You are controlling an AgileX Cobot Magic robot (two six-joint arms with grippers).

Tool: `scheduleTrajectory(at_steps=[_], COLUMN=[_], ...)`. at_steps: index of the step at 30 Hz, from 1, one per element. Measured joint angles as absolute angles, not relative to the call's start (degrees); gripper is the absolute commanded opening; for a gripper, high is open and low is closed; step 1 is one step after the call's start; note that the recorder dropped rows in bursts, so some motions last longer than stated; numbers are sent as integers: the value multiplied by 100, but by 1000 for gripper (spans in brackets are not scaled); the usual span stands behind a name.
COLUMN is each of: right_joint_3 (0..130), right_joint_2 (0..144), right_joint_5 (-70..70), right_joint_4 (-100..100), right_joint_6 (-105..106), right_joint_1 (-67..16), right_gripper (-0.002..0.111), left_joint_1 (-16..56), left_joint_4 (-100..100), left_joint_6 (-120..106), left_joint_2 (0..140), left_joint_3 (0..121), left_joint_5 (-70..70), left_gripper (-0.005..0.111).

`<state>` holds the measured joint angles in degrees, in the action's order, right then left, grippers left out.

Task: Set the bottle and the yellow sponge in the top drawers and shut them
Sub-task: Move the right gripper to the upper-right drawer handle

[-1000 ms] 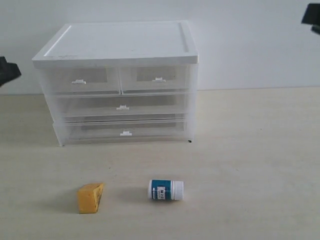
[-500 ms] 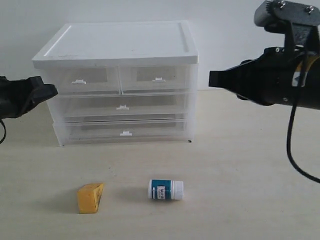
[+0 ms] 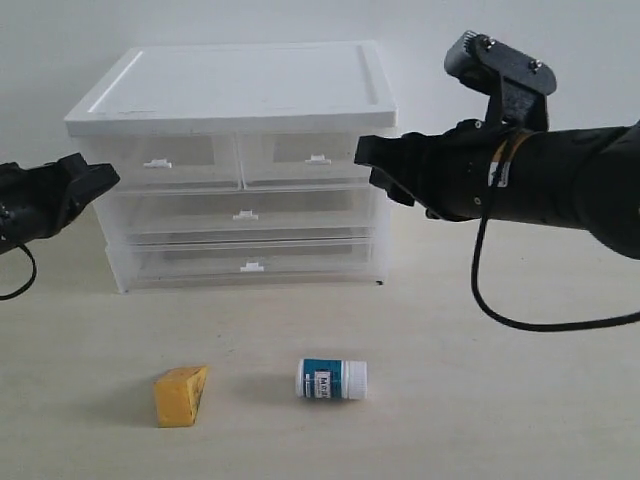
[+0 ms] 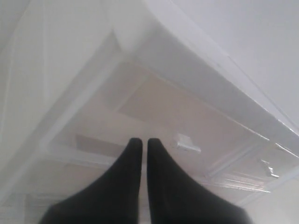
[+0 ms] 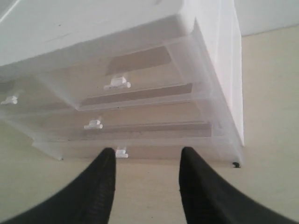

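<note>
1. Exterior: nothing is done yet. The bottle and the yellow sponge lie apart near the desk's front edge. The top drawers are shut. The left gripper and right gripper flank the cabinet.
2. Left wrist: fingers pinched together, empty. The drawer fronts are blurred.
3. Right wrist: fingers partly open, empty. We can't see either item.

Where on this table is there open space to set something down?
In the exterior view, the widest bare patch is the pale tabletop right of the white teal-labelled pill bottle. A strip lies free between the translucent plastic drawer cabinet and the bottle and mustard-yellow sponge wedge. Tightest: the gap between sponge and bottle.
</note>
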<state>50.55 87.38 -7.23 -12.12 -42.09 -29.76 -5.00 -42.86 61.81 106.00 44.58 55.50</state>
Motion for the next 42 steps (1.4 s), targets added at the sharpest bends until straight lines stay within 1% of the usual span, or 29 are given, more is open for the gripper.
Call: scheduleTrajectory(at_steps=[14,23,27,33,42], right_joint_3=[5980,6304,6426,6489,6498], right_joint_2=[9976,10624,10871,11040,11064], right_joint_5=[-1163,-2271,-2653,-2737,-2737], right_joint_4=[-1335,-2257,-2327,-2175,-1448], right_joint_6=[-6112,-7786,-7980,-7950,-7223], right_joint_1=[-2976,-2976,-2976,-2964,-2943], right_gripper=[39,39,39,39,39], left_joint_1=[-500,-500,-500,-500,-500], left_joint_4=[-4286,-4372,-4372,-4372,-4384], left_joint_6=[6181,6181,6181,6181,6181], left_joint_2=[10678,10678,10678,10678,10678], left_joint_3=[4458,4458,4458,4458,4458], left_joint_5=[5652,5691,5690,5694,5694], left_gripper=[4,4,4,4,4])
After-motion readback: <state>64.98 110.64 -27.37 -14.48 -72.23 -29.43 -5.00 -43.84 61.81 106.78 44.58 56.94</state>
